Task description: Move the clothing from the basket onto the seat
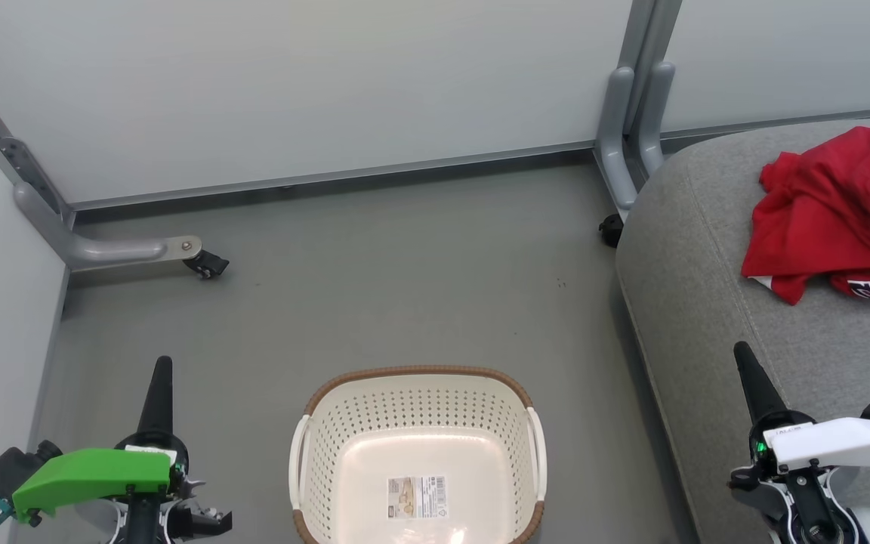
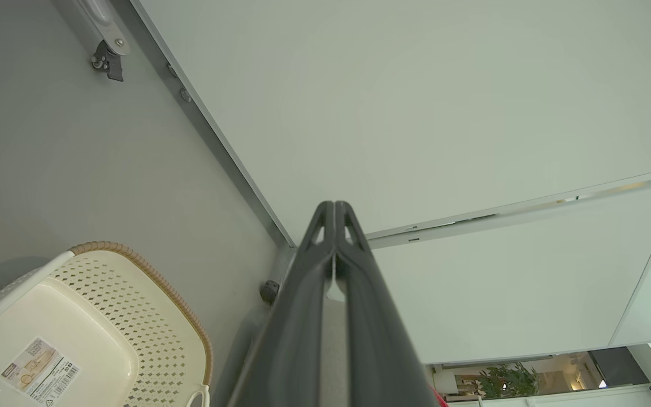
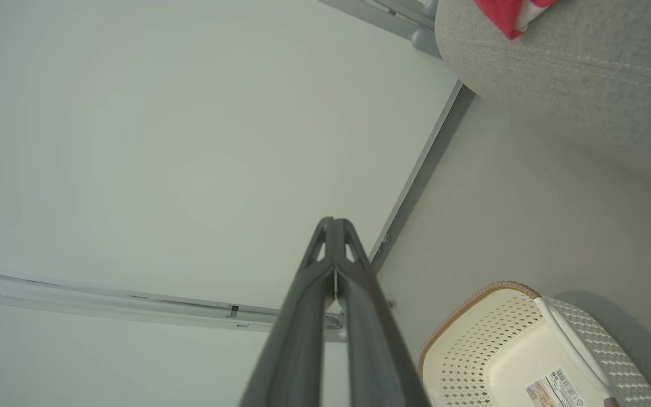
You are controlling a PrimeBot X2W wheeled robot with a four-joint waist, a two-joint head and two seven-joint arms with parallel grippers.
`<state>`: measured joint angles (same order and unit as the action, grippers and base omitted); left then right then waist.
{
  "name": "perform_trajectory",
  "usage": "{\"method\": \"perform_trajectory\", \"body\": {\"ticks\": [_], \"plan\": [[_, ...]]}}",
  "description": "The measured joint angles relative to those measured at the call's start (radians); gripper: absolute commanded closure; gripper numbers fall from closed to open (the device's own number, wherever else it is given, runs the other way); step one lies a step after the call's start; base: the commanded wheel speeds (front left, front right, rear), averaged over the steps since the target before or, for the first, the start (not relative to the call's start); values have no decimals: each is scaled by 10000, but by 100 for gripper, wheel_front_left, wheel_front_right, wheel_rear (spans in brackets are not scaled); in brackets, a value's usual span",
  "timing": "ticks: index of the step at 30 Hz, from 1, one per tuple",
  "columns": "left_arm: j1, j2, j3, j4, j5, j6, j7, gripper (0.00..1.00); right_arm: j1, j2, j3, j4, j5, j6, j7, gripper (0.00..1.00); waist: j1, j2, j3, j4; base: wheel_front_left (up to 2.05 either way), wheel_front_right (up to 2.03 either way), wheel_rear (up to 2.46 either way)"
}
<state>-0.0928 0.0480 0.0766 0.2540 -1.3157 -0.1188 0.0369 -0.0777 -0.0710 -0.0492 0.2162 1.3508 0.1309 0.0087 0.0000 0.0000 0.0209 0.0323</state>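
Black fingers of left gripper clenched tip to tip, gripping nothing, parked left of basket. Right gripper likewise pinched shut and bare, parked right of basket, seen against the near edge of seat in the head view. In each wrist view, two fingers meeting in one closed seam, with blank wall panel beyond.

Between the two grippers, basket on grey floor: cream, perforated, brown-rimmed, bare inside save a paper label on its bottom. No red in it, so by the look of things the move is yet to be done.

Farther out, right of basket and beyond it: clothing, a crumpled red heap on top of seat. Well apart from the right gripper's tips, much farther from the left. Lettered jersey edge showing low on the heap; cannot tell shorts from jersey in the bunching.

Judging by look: light, limp sports knit, no stiffness at all, bound to drape and trail when lifted. Perhaps a little slick, yet easy to pinch. Nothing to break. Best hold, should any shifting be wanted: a raised fold near the top of the heap, pinched through more than one layer, rather than a flat hem lying tight against the cushion.
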Motion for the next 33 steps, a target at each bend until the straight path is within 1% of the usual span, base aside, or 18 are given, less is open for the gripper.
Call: {"method": "perform_trajectory", "body": {"ticks": [33], "plan": [[-63, 0, 307, -59, -2476, -81, 667, 100, -177, 8, -301, 222, 2376, -2, 700, 100, 0, 0, -145, -267, 0, 0, 0]]}}
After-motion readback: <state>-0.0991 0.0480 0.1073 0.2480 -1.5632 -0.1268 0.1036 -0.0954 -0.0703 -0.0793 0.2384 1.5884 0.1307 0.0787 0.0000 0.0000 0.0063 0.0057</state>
